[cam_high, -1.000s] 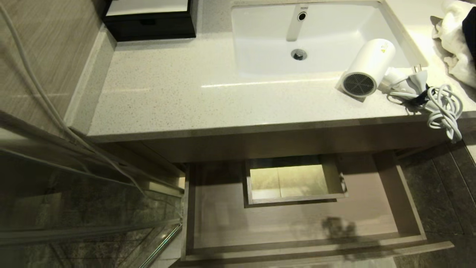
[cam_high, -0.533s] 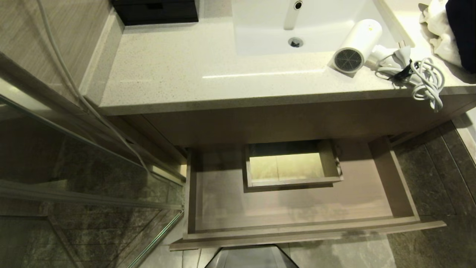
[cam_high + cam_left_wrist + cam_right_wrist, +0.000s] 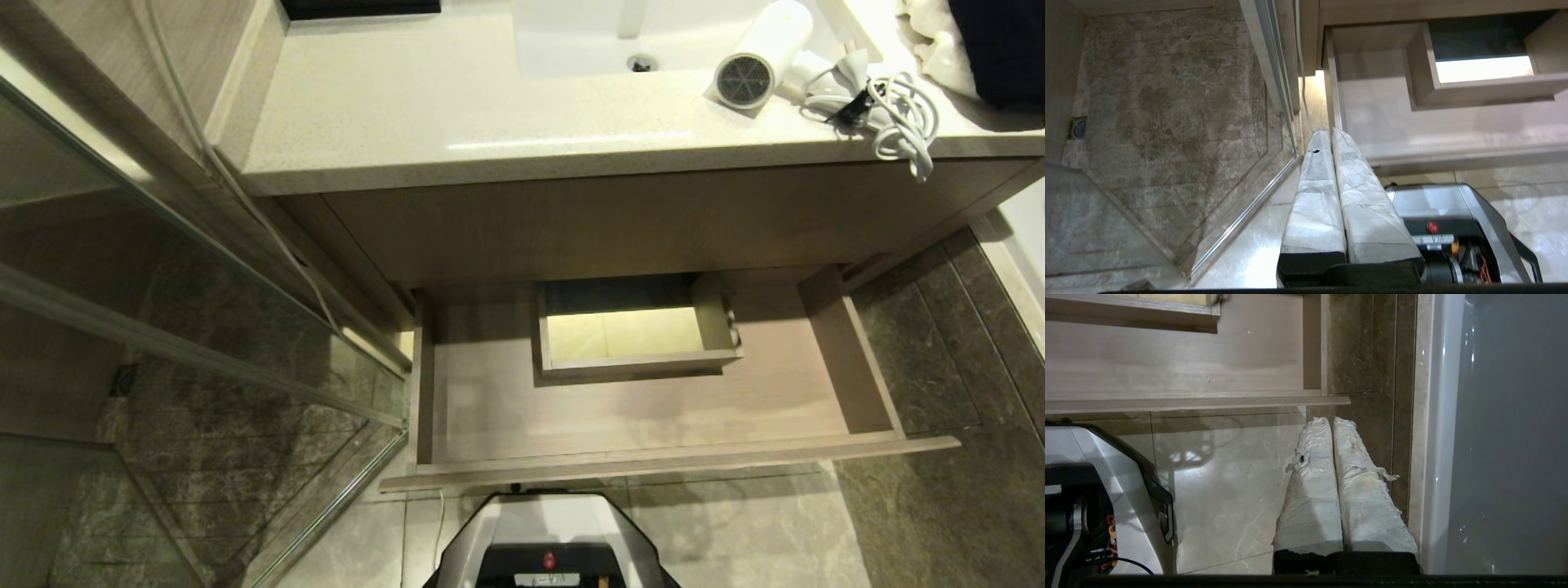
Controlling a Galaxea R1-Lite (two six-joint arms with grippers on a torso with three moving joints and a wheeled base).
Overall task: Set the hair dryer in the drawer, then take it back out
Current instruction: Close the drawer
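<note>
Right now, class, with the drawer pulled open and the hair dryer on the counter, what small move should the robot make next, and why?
Probably raise the right gripper toward the hair dryer. The dryer lies on the countertop beside the sink, the open drawer holds nothing loose, and both the right and the left gripper hang shut and empty well above the floor.

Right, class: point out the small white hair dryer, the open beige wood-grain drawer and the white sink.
small white hair dryer (image 3: 744,80), head view, round grey grille.
open beige wood-grain drawer (image 3: 653,462), head view, front panel.
white sink (image 3: 563,41), head view, basin floor.
</note>
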